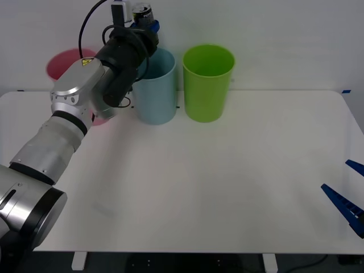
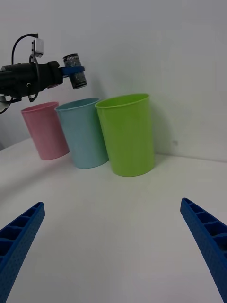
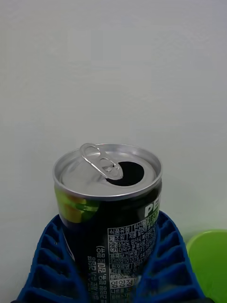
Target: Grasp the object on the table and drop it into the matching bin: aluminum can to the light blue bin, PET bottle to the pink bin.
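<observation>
My left gripper (image 1: 147, 20) is shut on the aluminum can (image 3: 109, 222), a small dark can with a silvery opened top. It holds the can in the air above the light blue bin (image 1: 156, 86), at the bin's rear left rim. From the right wrist view the can (image 2: 75, 71) hangs tilted above the light blue bin (image 2: 84, 133). The pink bin (image 1: 63, 64) stands left of the blue one, partly hidden behind my left arm. My right gripper (image 1: 351, 196) rests open at the table's (image 1: 216, 182) right edge, nothing between its fingers.
A bright green bin (image 1: 208, 83) stands right beside the blue bin at the back of the table. A white wall rises behind the three bins. The wide white tabletop stretches bare from the bins toward the front edge.
</observation>
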`<action>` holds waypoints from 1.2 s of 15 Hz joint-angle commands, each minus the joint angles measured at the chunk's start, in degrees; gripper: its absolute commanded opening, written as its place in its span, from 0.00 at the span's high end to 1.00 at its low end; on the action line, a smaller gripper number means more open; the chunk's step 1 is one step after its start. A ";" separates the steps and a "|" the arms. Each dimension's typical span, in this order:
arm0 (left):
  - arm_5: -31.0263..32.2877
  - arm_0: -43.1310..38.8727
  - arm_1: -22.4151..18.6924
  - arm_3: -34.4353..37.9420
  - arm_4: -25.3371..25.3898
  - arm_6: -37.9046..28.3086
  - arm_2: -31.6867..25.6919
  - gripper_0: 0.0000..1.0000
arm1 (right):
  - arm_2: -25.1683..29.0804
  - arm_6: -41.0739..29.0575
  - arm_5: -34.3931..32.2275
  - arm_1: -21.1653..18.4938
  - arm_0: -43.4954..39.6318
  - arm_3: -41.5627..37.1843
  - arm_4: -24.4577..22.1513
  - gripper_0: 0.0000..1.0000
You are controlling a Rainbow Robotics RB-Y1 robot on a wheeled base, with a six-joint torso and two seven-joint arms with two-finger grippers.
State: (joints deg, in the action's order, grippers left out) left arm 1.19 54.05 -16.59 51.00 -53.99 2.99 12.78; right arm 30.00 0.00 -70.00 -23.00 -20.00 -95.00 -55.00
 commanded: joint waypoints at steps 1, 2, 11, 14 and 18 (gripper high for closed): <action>-0.22 0.00 0.07 0.06 -0.32 0.27 -0.03 0.00 | 0.00 0.00 0.00 0.00 0.00 0.00 0.00 0.00; -0.31 0.00 -0.02 0.06 -0.15 0.27 -0.03 0.00 | 0.00 0.00 0.00 0.00 0.00 0.00 0.00 0.00; 0.57 -0.26 -0.37 0.06 1.43 0.18 -0.03 0.00 | 0.00 0.00 0.00 0.00 0.00 0.00 0.00 0.00; 2.68 -1.32 -1.16 1.20 2.66 0.18 -0.03 0.00 | 0.00 0.00 0.00 0.00 0.00 0.00 0.00 0.00; 3.38 -7.30 -3.97 9.64 4.60 -0.09 0.05 0.00 | 0.00 0.00 0.00 0.00 0.00 0.00 0.00 0.00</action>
State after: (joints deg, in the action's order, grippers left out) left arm 4.47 47.98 -20.04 58.89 -49.74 2.96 12.82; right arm 30.00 0.00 -70.00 -23.00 -20.00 -95.00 -55.00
